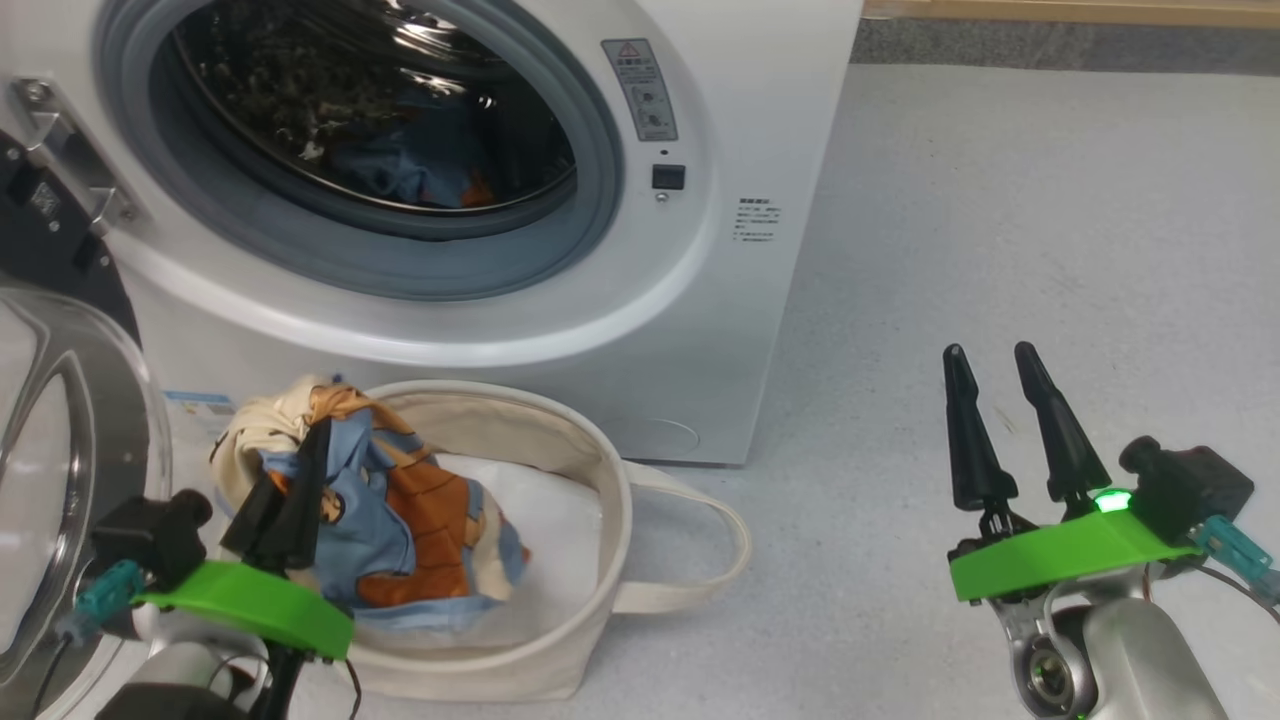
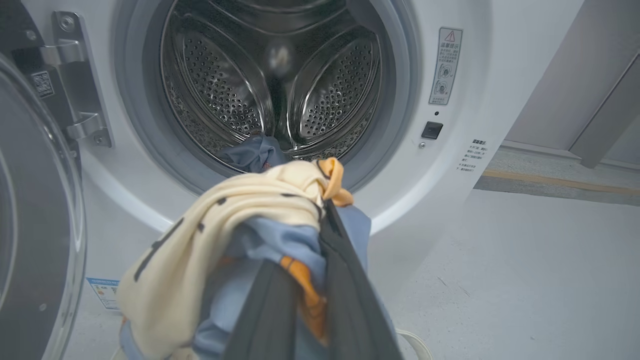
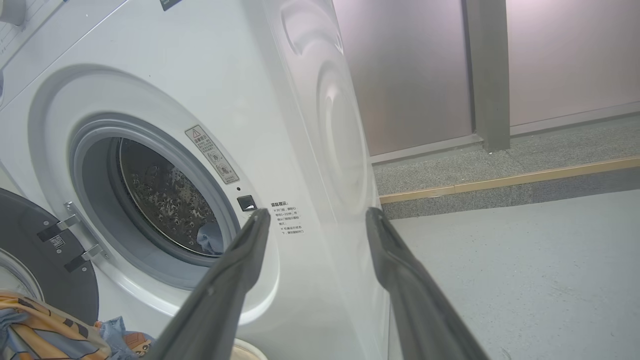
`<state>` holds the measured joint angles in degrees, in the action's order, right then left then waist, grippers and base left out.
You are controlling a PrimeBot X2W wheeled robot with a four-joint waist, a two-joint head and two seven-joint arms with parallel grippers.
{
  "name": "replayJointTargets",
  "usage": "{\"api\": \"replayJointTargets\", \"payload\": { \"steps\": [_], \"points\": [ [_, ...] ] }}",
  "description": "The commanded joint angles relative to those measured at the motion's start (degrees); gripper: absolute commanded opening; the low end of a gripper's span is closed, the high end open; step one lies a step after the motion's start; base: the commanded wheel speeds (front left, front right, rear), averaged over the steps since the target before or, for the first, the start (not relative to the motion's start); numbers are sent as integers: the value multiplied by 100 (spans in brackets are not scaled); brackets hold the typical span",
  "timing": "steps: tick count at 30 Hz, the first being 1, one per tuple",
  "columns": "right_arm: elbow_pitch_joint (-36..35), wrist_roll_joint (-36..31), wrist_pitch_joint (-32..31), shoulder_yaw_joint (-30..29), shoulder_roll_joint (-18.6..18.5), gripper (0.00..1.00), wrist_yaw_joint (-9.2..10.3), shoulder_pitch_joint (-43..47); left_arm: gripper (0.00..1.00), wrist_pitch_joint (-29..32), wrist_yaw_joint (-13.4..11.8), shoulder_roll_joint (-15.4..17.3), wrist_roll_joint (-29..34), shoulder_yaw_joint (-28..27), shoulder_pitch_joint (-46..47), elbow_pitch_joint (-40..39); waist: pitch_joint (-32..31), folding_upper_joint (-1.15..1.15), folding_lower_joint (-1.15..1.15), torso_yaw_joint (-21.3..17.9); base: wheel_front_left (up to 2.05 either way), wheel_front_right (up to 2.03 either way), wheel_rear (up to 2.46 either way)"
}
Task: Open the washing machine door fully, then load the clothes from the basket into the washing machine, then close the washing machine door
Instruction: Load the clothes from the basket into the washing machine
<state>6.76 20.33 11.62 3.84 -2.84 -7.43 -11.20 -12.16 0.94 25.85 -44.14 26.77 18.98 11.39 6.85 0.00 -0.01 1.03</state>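
– Left gripper (image 1: 315, 445) right up front, its long dark fingers pressed together on a bunch of the patchwork garment (image 1: 420, 520), cream, orange-brown and blue. The top of the bundle is raised above the rim of the basket (image 1: 600, 470), and the lower folds hang down onto the white sheet (image 1: 570, 520) inside.

– And the target's wide open, isn't it? The washing machine door (image 1: 70, 430) is swung out at the left, just beside that arm. The steel drum (image 2: 280, 85) gapes behind, with the light blue garment (image 1: 420, 165) lying at its bottom.

– So this looks like the second garment going in. What does the move need?

– Height first, I'd say. Lift until the trailing cloth is free of the basket, or the basket may drag along. Then carry it over the grey rubber ring (image 1: 330, 270) and deep into the drum before letting go. Drop it short and a fold may hang over the lip and foul the door.

– And the right gripper (image 1: 990, 350)?

– Fingers spread wide, holding nothing. It sits over the bare floor (image 1: 1050, 200) to the right of the washing machine (image 1: 740, 130), well apart from the action.
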Motion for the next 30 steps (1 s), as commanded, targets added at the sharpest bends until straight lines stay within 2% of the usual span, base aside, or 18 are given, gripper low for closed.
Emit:
{"api": "replayJointTargets", "payload": {
  "steps": [1, 16, 30],
  "points": [
    [-171, 31, 12, 146, -4, 100, -6, -122, 0, 7, 31, 253, -29, -290, 369, -95, 17, 0, 1, -33, 0, 0, 0],
    [-210, 46, 74, 277, -4, 100, -6, -330, 0, 227, 440, 301, 29, -232, 1947, 803, 529, 0, 1, -420, 0, 0, 0],
    [-427, 122, 279, 265, -4, 100, -6, -610, 0, 391, 651, 641, -269, -80, 4118, 2449, 1801, 0, 1, -1127, 0, 0, 0]
  ]
}}
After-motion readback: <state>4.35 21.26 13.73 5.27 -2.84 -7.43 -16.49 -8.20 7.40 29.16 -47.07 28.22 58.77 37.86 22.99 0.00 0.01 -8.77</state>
